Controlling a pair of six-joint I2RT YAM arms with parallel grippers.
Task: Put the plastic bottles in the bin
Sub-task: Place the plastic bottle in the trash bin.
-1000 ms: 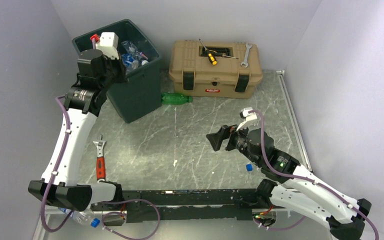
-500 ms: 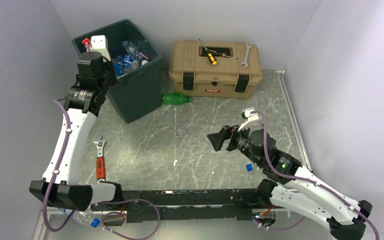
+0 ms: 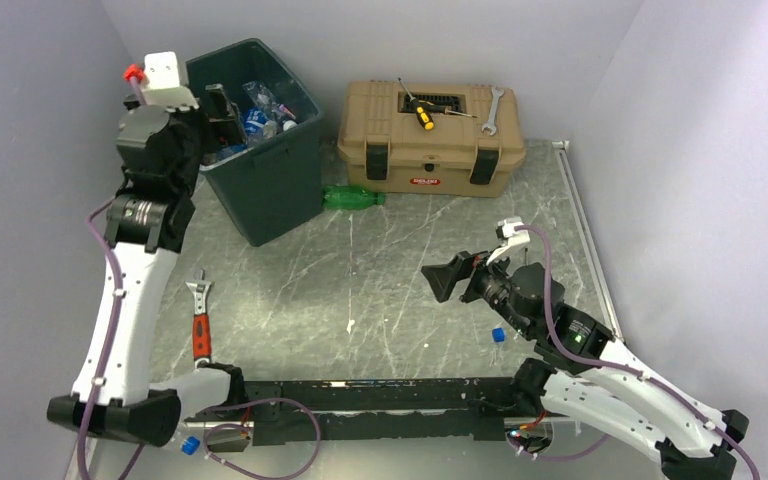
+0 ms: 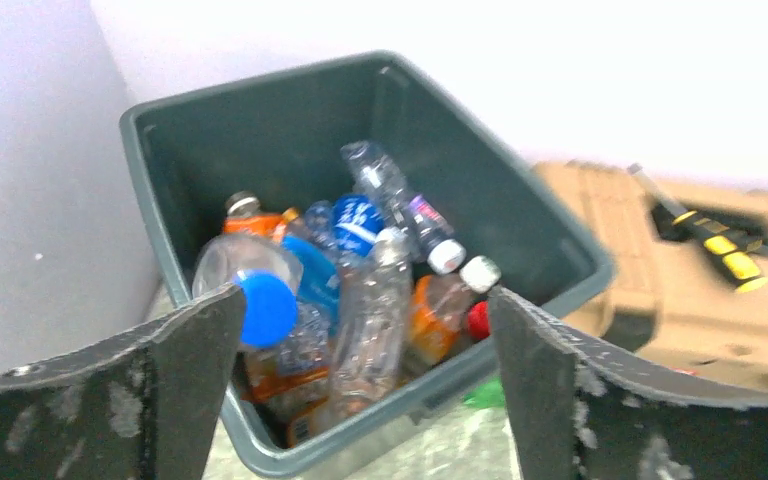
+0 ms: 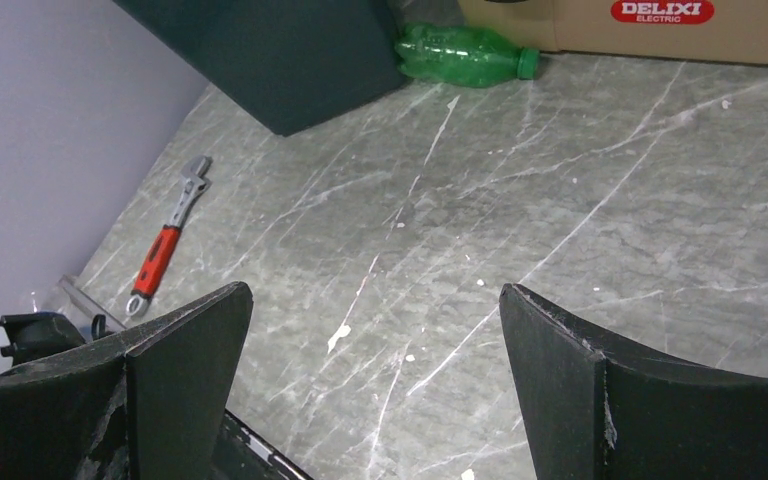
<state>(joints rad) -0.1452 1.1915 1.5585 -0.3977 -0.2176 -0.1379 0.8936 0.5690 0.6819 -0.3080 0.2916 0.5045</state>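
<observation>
The plastic bottles [image 4: 360,225] lie mostly heaped inside the bin [image 4: 260,140], clear, orange and blue-capped ones jumbled together. The left pincer [image 4: 365,305] hangs just above the bin's near rim with jaws spread wide and nothing between them, placed, I judge, so that anything it lets go falls inside. One green bottle [image 3: 352,197] lies on the counter [image 3: 410,270] just beside the bin's foot, and the right pincer [image 5: 375,300], well apart from the bin, faces it fully open and empty, probably to fetch it.
</observation>
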